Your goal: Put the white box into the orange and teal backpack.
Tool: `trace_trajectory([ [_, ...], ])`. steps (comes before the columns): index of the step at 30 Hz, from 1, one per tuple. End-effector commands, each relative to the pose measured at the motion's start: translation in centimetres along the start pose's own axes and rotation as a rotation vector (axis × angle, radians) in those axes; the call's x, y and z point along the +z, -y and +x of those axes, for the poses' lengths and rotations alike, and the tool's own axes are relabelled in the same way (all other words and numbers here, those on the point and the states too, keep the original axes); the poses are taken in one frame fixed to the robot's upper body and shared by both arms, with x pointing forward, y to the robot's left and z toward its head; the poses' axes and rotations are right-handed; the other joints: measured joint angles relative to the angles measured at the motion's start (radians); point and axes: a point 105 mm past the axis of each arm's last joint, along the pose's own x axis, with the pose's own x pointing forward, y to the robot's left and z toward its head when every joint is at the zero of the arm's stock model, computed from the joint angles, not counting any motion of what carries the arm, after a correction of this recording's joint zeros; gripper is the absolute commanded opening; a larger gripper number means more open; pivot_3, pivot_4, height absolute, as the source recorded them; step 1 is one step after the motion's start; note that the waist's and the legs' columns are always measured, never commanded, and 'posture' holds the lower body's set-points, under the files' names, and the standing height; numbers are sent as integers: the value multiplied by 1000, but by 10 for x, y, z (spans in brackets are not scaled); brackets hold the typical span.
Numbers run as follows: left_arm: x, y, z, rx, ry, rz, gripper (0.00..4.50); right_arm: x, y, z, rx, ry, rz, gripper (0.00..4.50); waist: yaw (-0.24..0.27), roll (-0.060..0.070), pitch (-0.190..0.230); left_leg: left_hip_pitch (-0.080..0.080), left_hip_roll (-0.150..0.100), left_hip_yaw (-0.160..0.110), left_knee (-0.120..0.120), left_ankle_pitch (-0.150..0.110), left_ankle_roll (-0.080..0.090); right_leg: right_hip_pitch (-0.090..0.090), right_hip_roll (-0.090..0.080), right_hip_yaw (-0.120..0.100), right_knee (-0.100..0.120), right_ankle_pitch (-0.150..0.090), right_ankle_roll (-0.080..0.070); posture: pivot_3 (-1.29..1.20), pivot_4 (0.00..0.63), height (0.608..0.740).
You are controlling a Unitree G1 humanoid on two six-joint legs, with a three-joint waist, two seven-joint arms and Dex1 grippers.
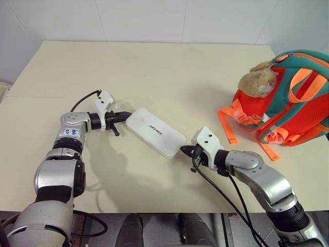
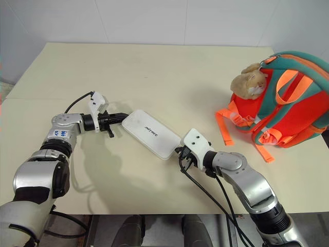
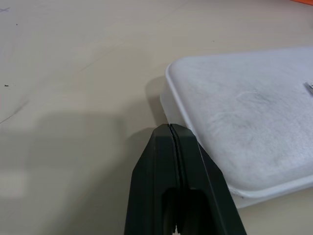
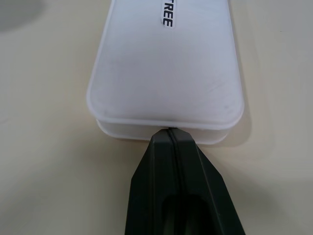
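Box [image 1: 156, 133] lies mid-frame on the table [image 1: 154, 72], outside the backpack [image 1: 288, 100] at right. Left gripper [image 1: 126, 116] and right gripper [image 1: 184, 151], jaws pressed together, bracket its ends; lifting remains.

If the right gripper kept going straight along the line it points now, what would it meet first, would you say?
Most likely the near short end of the flat white rectangular box: the shut right gripper already sits at that edge, seemingly touching it.

Matt white plastic box [image 1: 155, 132]; fabric backpack [image 1: 293, 100]
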Motion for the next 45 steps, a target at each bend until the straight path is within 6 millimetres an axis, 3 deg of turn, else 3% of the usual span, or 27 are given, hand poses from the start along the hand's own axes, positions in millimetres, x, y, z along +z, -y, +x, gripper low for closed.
trace_trajectory([
  [1, 1, 10, 5, -89, -31, 27, 27, 22, -9, 0, 41, 75, -55, 0, -1, 0, 0, 0, 0, 0, 0, 0, 0, 0, 0, 0, 0, 0, 0, 0, 150, 740],
  [11, 0, 27, -13, -299, -92, 94, 27, 26, -3, -3, 46, 68, -87, 0, 1, 0, 0, 0, 0, 0, -1, 0, 0, 0, 0, 0, -1, 0, 0, 0, 150, 740],
  [24, -5, 53, -39, -417, -91, 92, 27, 22, 11, -18, 36, 16, -130, 0, 0, 0, 0, 0, 0, 0, -2, 0, 0, 0, 0, 0, -1, 0, 0, 0, 150, 740],
  [38, -6, 89, -53, -485, -122, 59, 27, 6, 6, -30, 102, -62, -135, 0, 0, 0, 0, 0, 0, 0, -2, 0, 0, 0, 0, 0, -1, -1, -1, 0, 150, 740],
  [45, -8, 90, -55, -464, -130, 45, 27, -2, 11, -31, 91, -89, -129, 0, 0, 0, 0, 0, 0, 0, -1, 0, 0, 0, 0, 0, -1, -1, -1, 0, 150, 740],
])
